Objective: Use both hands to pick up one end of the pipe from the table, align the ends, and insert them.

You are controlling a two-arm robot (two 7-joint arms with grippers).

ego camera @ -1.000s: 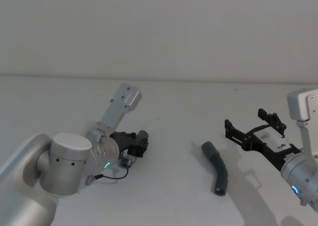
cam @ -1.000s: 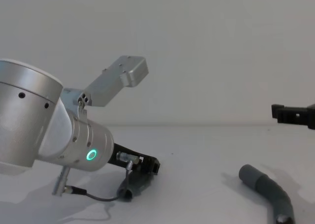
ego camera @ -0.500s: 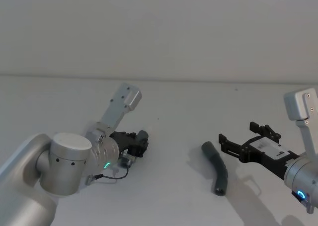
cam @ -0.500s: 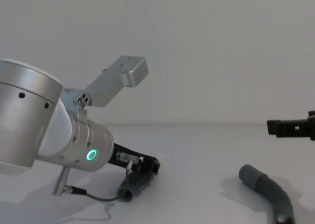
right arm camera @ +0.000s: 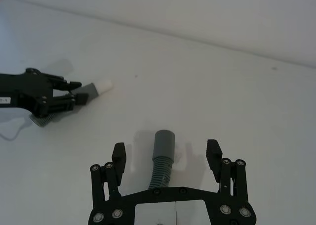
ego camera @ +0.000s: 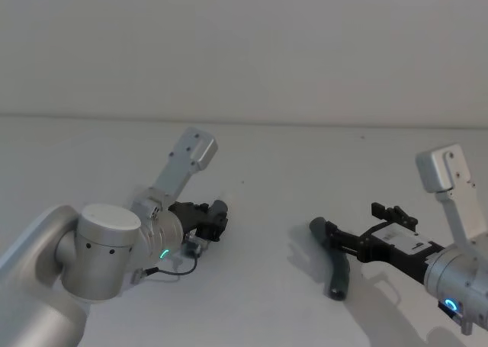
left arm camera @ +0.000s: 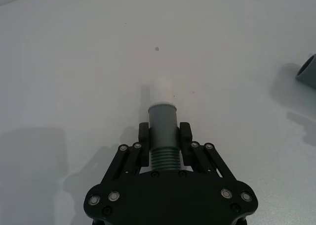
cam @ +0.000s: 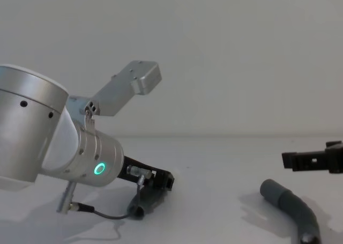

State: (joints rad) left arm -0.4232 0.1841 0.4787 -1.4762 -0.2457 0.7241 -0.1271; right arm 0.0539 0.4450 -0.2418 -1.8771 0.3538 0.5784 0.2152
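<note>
My left gripper (left arm camera: 163, 132) is shut on the shorter pipe piece (left arm camera: 162, 117), low over the table (ego camera: 267, 156). Its whitish tip (left arm camera: 161, 90) sticks out past the fingertips. The same gripper (ego camera: 214, 220) lies at the table's left in the head view. The longer, curved pipe piece (ego camera: 338, 267) lies flat on the right, its wide cuff (right arm camera: 164, 143) pointing away from my right arm. My right gripper (right arm camera: 166, 155) is open and hovers a little above it, one finger on each side of the cuff without touching. From the chest, one right finger (cam: 300, 161) hangs above the curved pipe piece (cam: 292, 204).
The white table runs back to a plain wall. The left arm's silver wrist (cam: 80, 158) with its green ring light and a loose cable (cam: 102, 214) sits low at the table's left.
My right gripper has come down and moved left until it is over the curved pipe's cuff. The left gripper and its pipe piece have stayed still.
</note>
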